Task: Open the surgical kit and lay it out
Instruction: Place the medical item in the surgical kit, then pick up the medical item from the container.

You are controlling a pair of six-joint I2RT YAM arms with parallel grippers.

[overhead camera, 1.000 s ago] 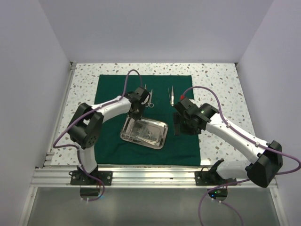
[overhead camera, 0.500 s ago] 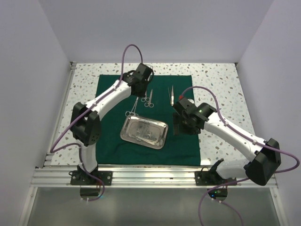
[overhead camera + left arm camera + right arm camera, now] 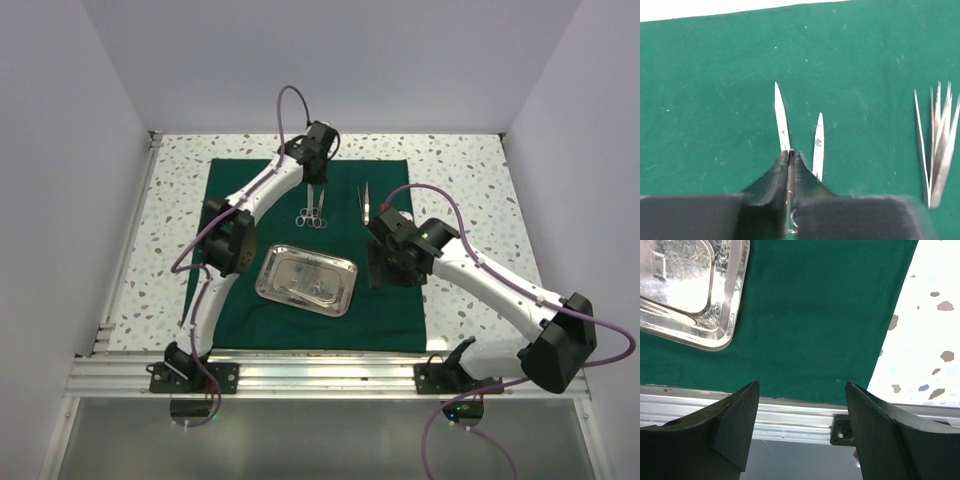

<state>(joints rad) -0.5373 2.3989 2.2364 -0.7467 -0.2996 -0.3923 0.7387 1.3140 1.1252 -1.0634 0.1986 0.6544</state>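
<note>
Laying-out step: slim silver scissor-like forceps were clamped in the left hand over dark green cloth wrap near the desk's far edge; right hand stood open; next move called for gentle set-down.

Left hand pinched, right hand spread

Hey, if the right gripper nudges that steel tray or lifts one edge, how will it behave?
The steel tray looks rigid, so it should probably move as one piece. Its shiny, smooth rim may slip in a pinch. It rests on the green cloth, so a push could drag and bunch the cloth instead of sliding cleanly.
</note>
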